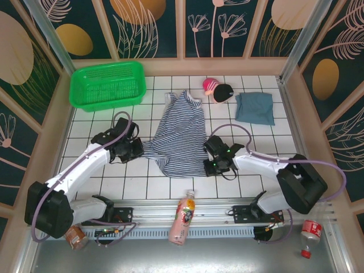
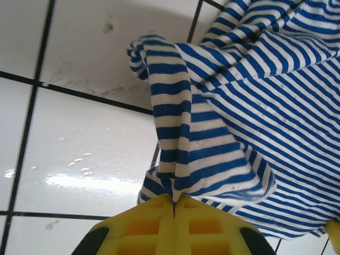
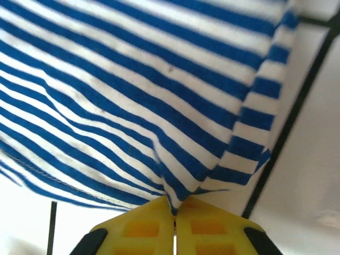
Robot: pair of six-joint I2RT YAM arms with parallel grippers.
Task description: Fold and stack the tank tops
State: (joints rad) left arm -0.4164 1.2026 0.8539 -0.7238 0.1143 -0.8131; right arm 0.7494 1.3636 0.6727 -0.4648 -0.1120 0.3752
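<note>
Left gripper is closed, pinching a bunched edge of the striped tank top. Right gripper is also clamped shut, on the opposite edge of the same top. The top lies spread at the centre of the white tiled table, between the 2 grippers. The blue-grey tank top lies folded toward 1 o'clock. A pink-and-black toy sits near it at 12 o'clock, and a green basket at 11 o'clock.

White arm links, black joints, lilac cables, yellow gridded fingers
</note>
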